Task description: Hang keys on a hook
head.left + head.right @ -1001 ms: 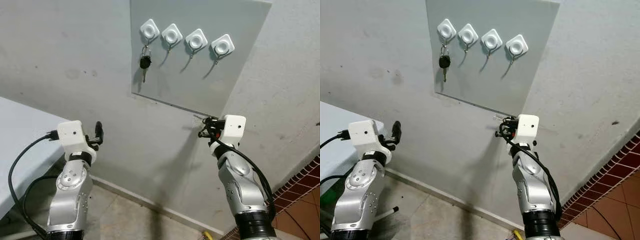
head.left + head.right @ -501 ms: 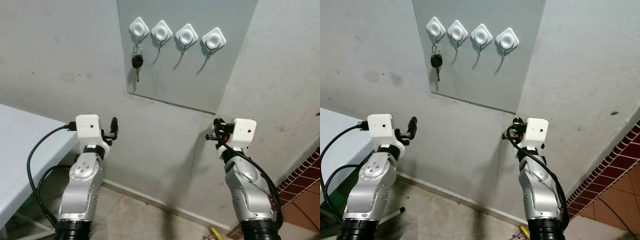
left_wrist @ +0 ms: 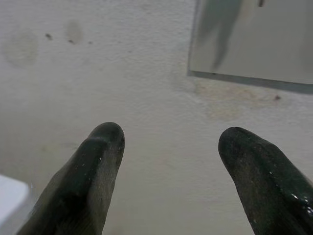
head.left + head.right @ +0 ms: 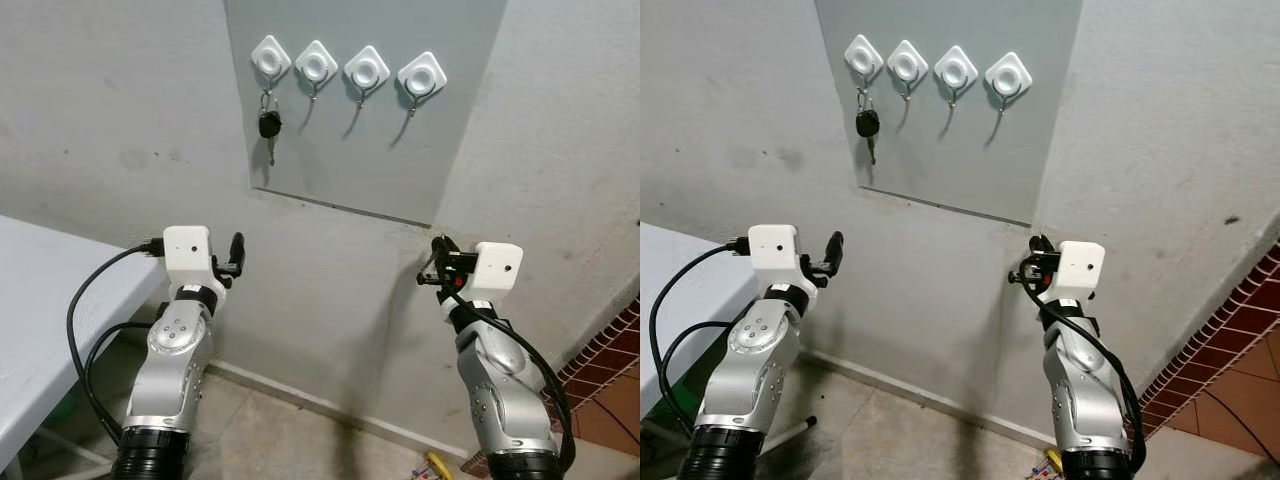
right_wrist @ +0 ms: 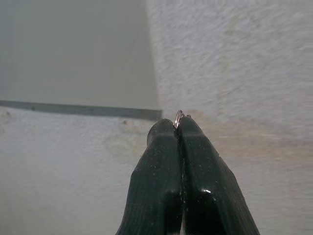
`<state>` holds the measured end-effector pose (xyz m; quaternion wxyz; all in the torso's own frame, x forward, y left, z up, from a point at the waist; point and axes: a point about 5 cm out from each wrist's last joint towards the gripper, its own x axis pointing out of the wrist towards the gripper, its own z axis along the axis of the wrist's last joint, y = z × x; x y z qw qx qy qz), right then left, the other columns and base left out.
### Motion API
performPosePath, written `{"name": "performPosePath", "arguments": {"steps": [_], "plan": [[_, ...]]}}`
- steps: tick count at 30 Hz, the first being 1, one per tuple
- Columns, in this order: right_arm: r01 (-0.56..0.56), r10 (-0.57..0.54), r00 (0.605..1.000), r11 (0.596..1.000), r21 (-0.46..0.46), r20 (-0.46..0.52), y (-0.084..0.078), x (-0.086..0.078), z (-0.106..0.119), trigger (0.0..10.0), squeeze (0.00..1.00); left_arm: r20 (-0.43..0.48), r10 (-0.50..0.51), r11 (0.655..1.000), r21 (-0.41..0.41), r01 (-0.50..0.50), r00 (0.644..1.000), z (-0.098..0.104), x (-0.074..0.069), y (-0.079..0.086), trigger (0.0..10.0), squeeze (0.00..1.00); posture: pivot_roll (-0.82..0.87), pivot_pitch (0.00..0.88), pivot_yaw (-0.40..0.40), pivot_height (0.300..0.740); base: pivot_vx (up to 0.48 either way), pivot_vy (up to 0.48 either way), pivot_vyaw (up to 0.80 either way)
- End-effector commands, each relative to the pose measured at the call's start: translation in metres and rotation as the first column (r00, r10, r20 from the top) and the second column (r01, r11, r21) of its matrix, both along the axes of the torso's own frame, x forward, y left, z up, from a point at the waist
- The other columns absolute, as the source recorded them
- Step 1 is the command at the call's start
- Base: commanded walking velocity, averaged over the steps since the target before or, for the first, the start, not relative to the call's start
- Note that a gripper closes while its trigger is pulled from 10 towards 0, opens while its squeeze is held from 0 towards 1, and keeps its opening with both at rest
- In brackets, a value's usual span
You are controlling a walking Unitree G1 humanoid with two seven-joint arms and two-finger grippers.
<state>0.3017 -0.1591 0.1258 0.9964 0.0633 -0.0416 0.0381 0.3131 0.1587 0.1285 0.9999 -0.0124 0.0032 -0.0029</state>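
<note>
Overhead, black key [image 4: 268,125] hangs on leftmost hook [image 4: 269,56]; right claw [image 5: 178,128] pinches key ring [image 5: 178,118]; left claw [image 3: 171,147] agape, empty.

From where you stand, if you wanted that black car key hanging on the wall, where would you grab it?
Probably by its black head, the widest part, coming straight on from the front with one finger on either side. The key ring above loops over the leftmost hook and the thin blade below offers little to pinch, so lift up, then away.
</note>
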Motion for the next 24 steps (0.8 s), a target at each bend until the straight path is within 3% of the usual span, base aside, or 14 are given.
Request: {"name": "performPosePath", "arguments": {"steps": [1,5,9,13,14,19,24], "plan": [[-0.027,0.027,0.999,1.000,0.008,0.035,0.003,0.000,0.008,10.0,0.00,0.015,0.001,1.000,0.018,-0.002,1.000,0.003,0.004,0.003,10.0,0.00,-0.21,0.000,0.048,0.740,0.000,0.000,0.00],[-0.029,0.029,0.999,1.000,0.009,0.036,0.004,0.000,0.008,10.0,0.00,0.017,0.001,1.000,0.020,-0.002,1.000,0.003,0.004,0.003,10.0,0.00,-0.21,0.000,0.048,0.740,0.000,0.000,0.00],[-0.163,0.160,0.981,0.986,0.021,0.110,0.024,0.015,0.029,10.0,0.00,0.077,-0.172,0.984,0.051,0.168,0.982,0.020,0.003,-0.021,10.0,0.00,-0.15,0.000,0.017,0.740,0.000,0.000,0.00],[-0.199,0.196,0.970,0.980,0.011,0.144,0.030,0.023,0.038,10.0,0.00,0.099,-0.227,0.971,0.104,0.216,0.969,0.025,0.005,-0.031,10.0,0.00,-0.14,0.000,0.010,0.740,0.000,0.000,0.00],[-0.213,0.211,0.966,0.977,-0.001,0.150,0.031,0.026,0.041,10.0,0.00,0.090,-0.249,0.967,0.081,0.242,0.964,0.026,0.006,-0.034,10.0,0.00,-0.13,0.000,0.006,0.740,0.000,0.000,0.00],[-0.244,0.240,0.946,0.970,-0.008,0.216,0.033,0.037,0.063,10.0,0.00,0.137,-0.331,0.940,0.136,0.313,0.934,0.039,0.008,-0.047,10.0,0.00,-0.12,0.000,0.001,0.740,0.000,0.000,0.00],[-0.259,0.255,0.930,0.966,-0.018,0.266,0.030,0.038,0.073,10.0,0.00,0.155,-0.382,0.920,0.157,0.359,0.911,0.046,0.006,-0.053,10.0,0.00,-0.12,0.000,0.002,0.740,0.000,0.000,0.00]]}}
